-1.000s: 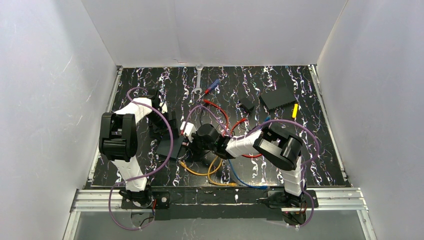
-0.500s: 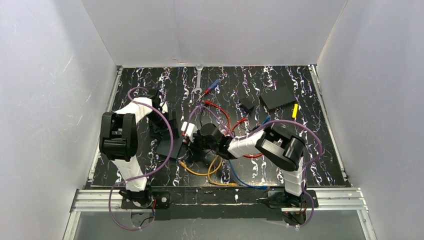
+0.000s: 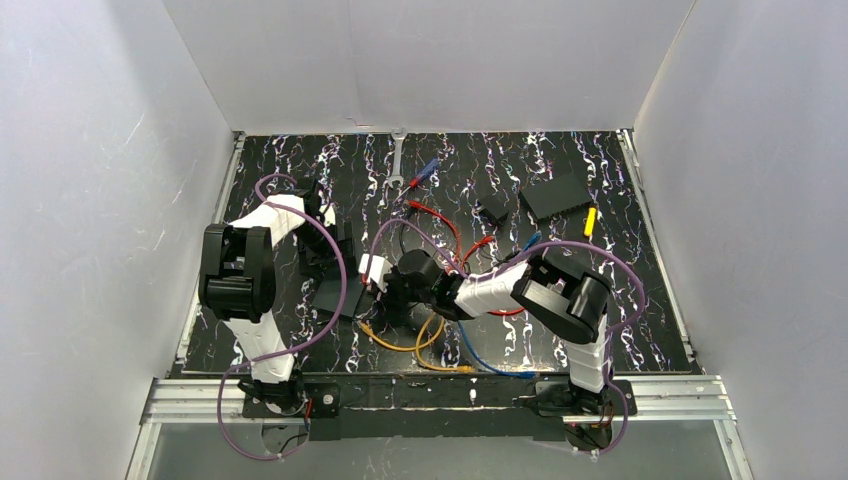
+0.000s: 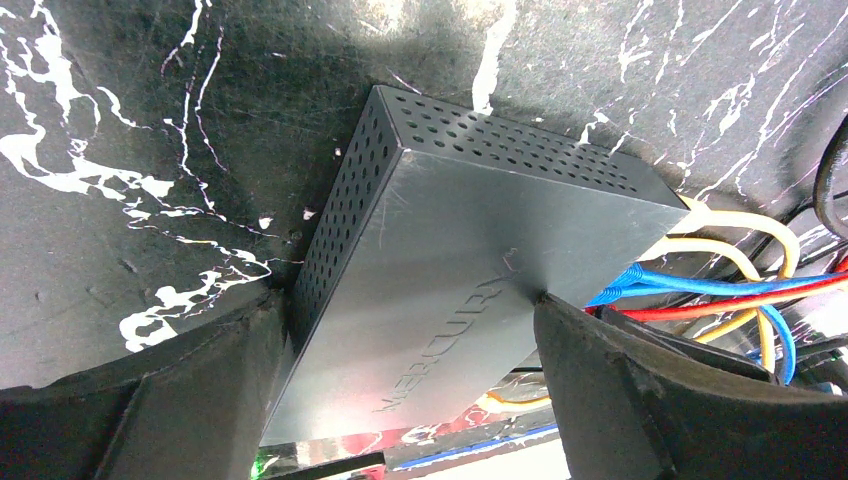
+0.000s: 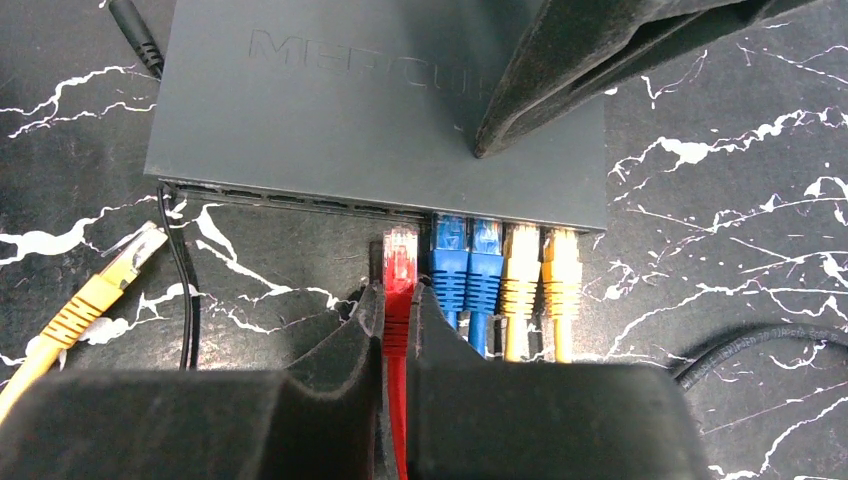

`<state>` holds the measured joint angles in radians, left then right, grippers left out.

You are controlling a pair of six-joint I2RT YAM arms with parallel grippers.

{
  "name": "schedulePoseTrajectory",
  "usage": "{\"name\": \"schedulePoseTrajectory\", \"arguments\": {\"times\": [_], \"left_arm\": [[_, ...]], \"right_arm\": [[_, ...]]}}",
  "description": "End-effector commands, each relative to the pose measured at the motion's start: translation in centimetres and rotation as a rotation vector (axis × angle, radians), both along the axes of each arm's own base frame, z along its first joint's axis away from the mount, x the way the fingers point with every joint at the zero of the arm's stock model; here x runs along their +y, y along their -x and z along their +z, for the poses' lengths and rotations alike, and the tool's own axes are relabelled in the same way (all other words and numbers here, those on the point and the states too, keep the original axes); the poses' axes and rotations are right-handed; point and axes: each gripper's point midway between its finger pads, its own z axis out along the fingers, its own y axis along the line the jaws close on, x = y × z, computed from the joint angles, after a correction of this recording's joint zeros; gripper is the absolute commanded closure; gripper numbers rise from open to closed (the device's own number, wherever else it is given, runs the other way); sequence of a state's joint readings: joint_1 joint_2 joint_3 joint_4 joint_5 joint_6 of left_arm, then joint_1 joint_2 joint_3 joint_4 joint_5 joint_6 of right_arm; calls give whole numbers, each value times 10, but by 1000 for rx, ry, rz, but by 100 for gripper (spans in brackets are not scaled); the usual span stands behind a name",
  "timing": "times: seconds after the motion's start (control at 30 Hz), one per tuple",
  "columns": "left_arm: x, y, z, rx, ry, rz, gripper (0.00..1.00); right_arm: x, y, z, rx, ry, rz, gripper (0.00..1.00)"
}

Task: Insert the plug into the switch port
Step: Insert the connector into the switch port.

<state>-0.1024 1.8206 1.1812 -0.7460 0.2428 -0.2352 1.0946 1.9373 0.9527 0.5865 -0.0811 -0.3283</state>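
Our right fingers (image 5: 355,335) were clamped on the red plug (image 5: 400,262), its clear tip at the free port beside the blue plugs (image 5: 467,255); our left fingers (image 4: 200,380) braced the switch (image 5: 330,120) on the worktop (image 5: 720,220), one tip on its top face; we judged the plug not yet seated; a skewed push could jam its tip on the port's lip, or shove the switch back should that brace slip.

My right fingers (image 5: 340,370) cover most of the red cable (image 5: 394,430) behind the red plug (image 5: 399,262). I cannot tell whether its tip is seated in the switch (image 5: 330,120) or only at its edge. My left finger (image 5: 600,60) hides the end of the lettering (image 5: 330,47), and the right wrist view cuts off the switch's far side. From the left wrist its port row (image 5: 290,203) faces away, and from above my arms (image 3: 487,288) hide most of it.
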Motion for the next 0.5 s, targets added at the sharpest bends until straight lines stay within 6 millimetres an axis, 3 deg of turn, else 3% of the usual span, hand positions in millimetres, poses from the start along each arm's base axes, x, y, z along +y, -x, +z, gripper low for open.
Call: {"name": "schedulePoseTrajectory", "arguments": {"times": [0.0, 0.47], "left_arm": [[5, 14, -13, 66, -61, -30, 11], [3, 14, -13, 67, -56, -35, 11]], "right_arm": [[11, -4, 16, -48, -22, 1, 99], [20, -7, 13, -81, -22, -22, 99]]}}
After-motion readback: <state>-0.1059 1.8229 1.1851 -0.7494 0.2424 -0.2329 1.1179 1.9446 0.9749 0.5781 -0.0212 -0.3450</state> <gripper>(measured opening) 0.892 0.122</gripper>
